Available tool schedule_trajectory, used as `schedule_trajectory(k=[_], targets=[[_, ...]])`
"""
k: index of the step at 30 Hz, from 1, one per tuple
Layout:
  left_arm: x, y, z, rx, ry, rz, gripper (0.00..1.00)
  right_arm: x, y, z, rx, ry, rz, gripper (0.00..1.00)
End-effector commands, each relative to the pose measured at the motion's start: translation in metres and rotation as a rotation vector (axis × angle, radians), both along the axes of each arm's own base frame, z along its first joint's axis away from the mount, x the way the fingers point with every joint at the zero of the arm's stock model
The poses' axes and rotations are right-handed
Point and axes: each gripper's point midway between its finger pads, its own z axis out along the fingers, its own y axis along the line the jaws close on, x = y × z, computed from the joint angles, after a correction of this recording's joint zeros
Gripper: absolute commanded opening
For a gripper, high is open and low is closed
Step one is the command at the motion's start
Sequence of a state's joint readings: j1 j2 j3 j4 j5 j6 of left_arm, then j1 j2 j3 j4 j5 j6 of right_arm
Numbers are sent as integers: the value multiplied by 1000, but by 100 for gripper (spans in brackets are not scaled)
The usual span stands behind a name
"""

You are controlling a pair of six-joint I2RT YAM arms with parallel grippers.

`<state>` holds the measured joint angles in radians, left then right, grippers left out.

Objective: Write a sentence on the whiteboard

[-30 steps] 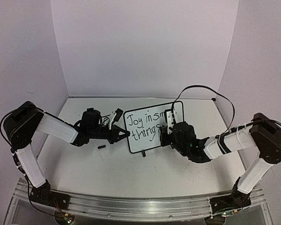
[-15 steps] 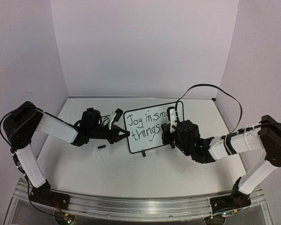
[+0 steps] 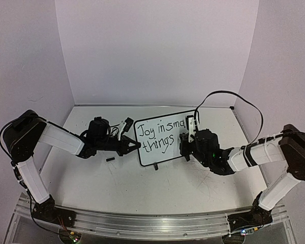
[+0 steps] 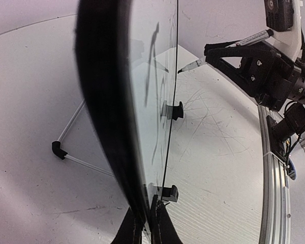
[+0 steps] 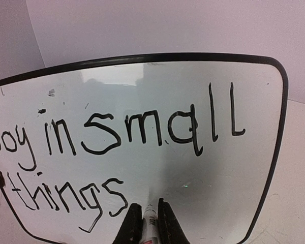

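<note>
The whiteboard [image 3: 162, 154] stands upright at mid-table, tilted back on a wire stand. The sentence [image 5: 143, 130], in black marker, reads "Joy in small" above "things". My left gripper [image 3: 134, 146] is shut on the board's left frame edge; the left wrist view sees the board edge-on between the fingers [image 4: 161, 227]. My right gripper [image 5: 149, 216] is shut on a marker [image 5: 151, 225], whose tip points at the board just right of "things". Whether the tip touches the surface I cannot tell. From the side the marker [image 4: 190, 65] shows in the right gripper [image 4: 209, 51].
A small black cap [image 3: 110, 159] lies on the table left of the board. The board rests on black feet [image 4: 173, 110] and a wire stand [image 4: 66, 152] behind. A black cable [image 3: 223, 94] loops above the right arm. Walls enclose the back and sides.
My right gripper has shifted to the right along the board with the marker, uncovering more of "small". The left arm and the board have not moved.
</note>
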<state>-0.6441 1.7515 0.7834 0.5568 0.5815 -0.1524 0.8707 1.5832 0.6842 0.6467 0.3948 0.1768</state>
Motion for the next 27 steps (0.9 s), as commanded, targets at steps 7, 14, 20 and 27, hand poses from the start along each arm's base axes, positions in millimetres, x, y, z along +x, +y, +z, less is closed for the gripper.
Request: schedule_trajectory(k=[7,14,20,27], targets=[[15,18,-19,102,-25,80,0,5,11,4,36,-20,29,0],[14,18,-19,100,-24,76,0,11,13,-1,26,-23,8,0],[14,18,-18,100,-25,76,0,11,11,4,28,-34,-2,0],[22,21,-19,104,-15,112,0,-29,9,45,141,-1,116,0]])
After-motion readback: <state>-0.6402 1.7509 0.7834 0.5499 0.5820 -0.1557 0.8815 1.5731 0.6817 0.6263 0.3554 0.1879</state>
